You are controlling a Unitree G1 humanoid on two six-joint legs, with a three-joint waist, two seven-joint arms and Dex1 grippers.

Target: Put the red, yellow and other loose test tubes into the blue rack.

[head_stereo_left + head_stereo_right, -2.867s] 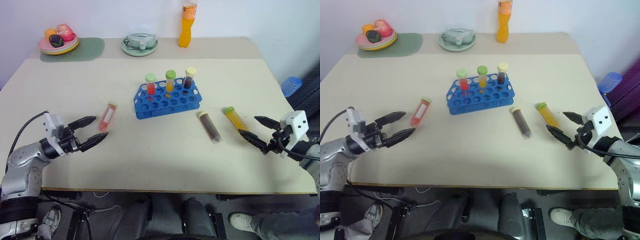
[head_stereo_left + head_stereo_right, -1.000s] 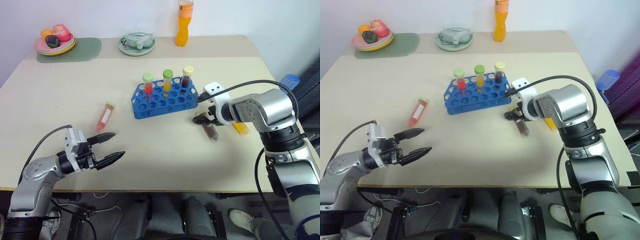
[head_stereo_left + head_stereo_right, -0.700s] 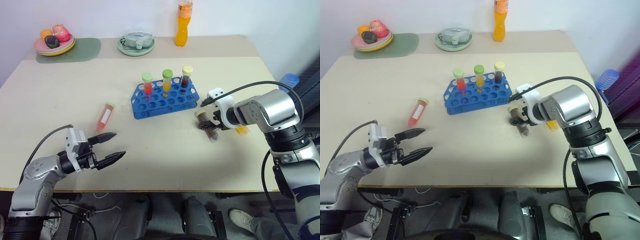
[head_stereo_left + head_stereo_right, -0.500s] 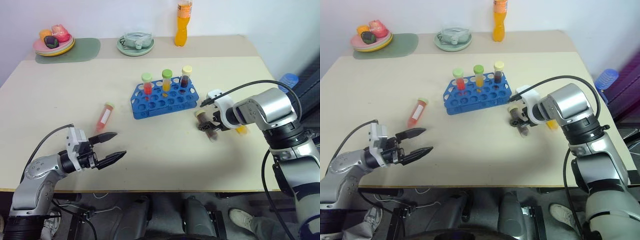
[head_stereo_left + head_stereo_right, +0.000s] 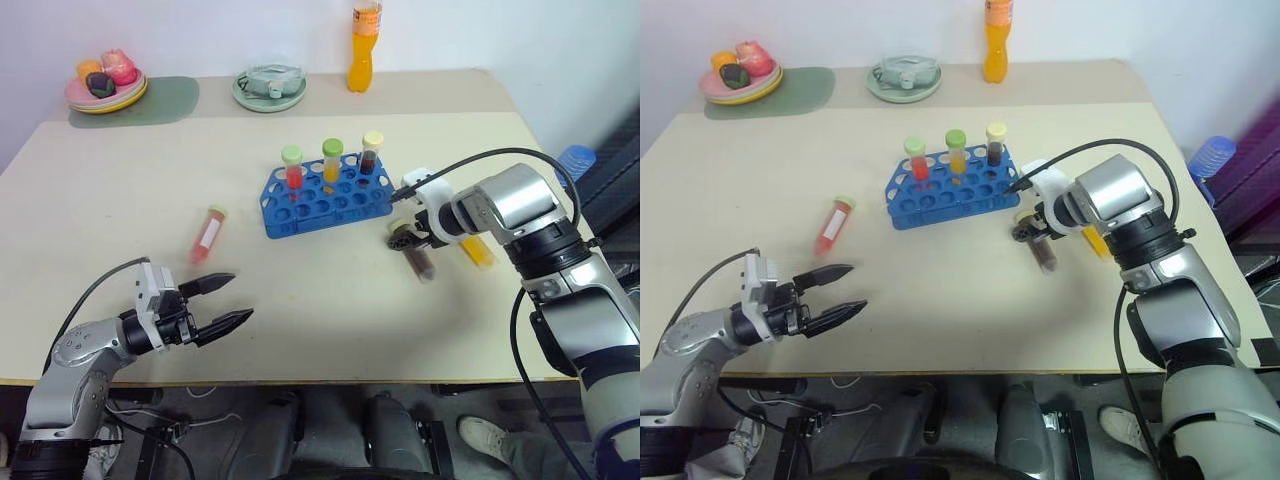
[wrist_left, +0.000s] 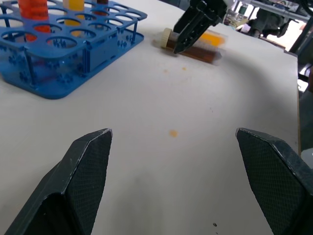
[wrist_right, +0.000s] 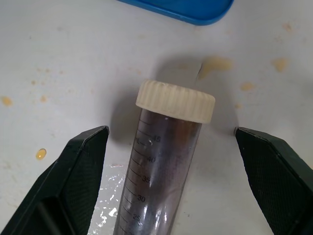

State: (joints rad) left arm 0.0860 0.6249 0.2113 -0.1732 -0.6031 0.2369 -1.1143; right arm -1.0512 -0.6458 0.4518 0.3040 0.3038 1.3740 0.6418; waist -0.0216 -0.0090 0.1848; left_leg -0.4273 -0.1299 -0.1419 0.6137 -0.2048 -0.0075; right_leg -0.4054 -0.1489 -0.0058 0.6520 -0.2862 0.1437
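Beige surface (image 5: 330, 300): my right tool (image 7: 168, 142) spread, straddling the lying brown tube (image 7: 164, 142), no contact; left tool (image 5: 222, 303) spread, empty.

Both arms out front, both grippers wide open

The left gripper (image 5: 222, 303) sits low with its forearm angled in, pointing roughly level, and its two black fingers (image 6: 78, 181) are spread far apart with nothing between them. The right arm is bent at the elbow and reaches inward, with the wrist tipped so the right gripper (image 7: 168, 161) points steeply down. Its fingers (image 7: 80, 169) are also splayed wide, each one standing clear to a side of the gap, not closed on anything and not touching what lies between them.
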